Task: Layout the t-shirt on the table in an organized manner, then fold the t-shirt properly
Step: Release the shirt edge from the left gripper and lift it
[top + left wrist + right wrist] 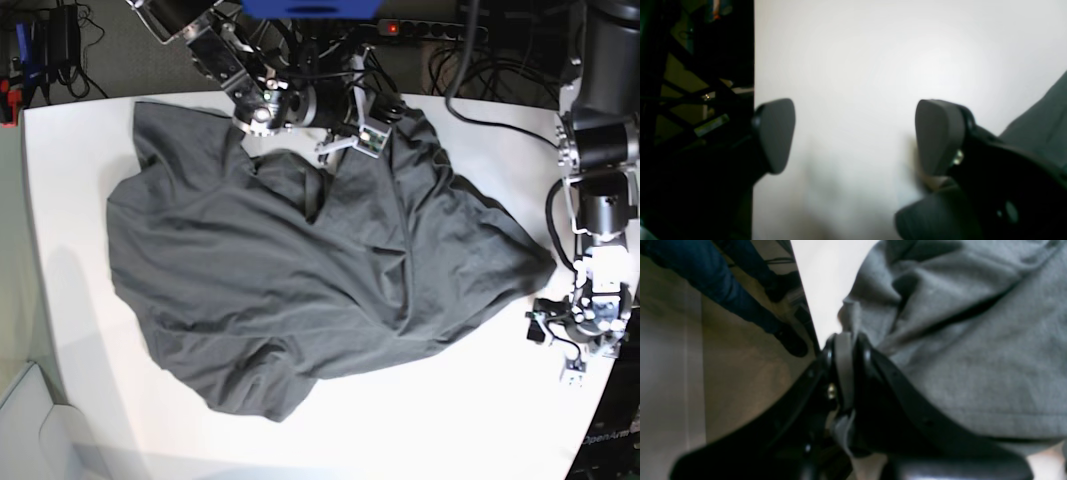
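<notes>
- Person's legs in blue jeans [716, 283] w/ dark shoes [791, 341] on floor
- Tangle of black cables [470, 60] behind table
- Power strip w/ red light [430, 28]

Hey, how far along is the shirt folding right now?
Nothing looks done: the shirt lies rumpled on the table. In hand: the right gripper is shut on its edge, while the left gripper is open over bare table. Still left: flattening and every fold.
</notes>
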You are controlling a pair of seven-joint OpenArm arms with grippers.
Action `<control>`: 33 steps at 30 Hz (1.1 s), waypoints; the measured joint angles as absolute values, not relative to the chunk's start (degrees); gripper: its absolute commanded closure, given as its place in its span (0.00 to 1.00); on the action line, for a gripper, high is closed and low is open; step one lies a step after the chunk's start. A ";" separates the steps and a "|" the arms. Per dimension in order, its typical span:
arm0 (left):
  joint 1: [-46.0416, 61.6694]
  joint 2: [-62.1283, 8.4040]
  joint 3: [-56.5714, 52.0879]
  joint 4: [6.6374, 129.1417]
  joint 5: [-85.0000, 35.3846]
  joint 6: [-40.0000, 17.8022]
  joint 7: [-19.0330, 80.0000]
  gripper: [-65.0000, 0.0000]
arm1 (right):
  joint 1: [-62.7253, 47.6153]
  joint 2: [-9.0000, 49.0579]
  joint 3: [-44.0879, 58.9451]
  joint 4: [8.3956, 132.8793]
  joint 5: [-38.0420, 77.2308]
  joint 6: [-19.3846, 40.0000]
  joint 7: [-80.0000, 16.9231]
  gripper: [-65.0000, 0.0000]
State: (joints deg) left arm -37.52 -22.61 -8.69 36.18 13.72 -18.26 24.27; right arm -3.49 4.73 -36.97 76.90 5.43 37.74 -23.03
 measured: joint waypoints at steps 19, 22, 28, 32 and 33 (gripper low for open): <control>-29.76 -14.98 -8.36 48.12 13.93 -18.81 34.89 0.86 | -3.03 4.73 -36.93 76.88 5.43 38.15 -23.46 1.00; -30.09 -17.30 -8.38 48.10 13.98 -18.24 33.36 0.96 | -3.03 4.73 -36.93 76.88 5.43 38.15 -23.46 0.99; -30.09 -20.01 -8.54 47.97 14.13 -18.24 32.25 0.97 | -3.05 4.34 -36.93 76.88 5.37 38.17 -23.88 0.85; -31.68 -20.97 -8.54 48.07 13.93 -18.44 32.73 0.97 | -3.20 2.66 -36.97 76.88 4.69 38.11 -25.10 0.85; -32.29 -21.15 -8.62 48.12 13.96 -18.39 32.53 0.97 | -3.27 1.54 -36.99 76.75 3.88 37.65 -25.74 0.85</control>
State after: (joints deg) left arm -32.29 -21.15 -8.62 48.12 13.96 -18.39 32.53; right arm -3.27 1.54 -36.99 76.75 3.88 37.65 -25.74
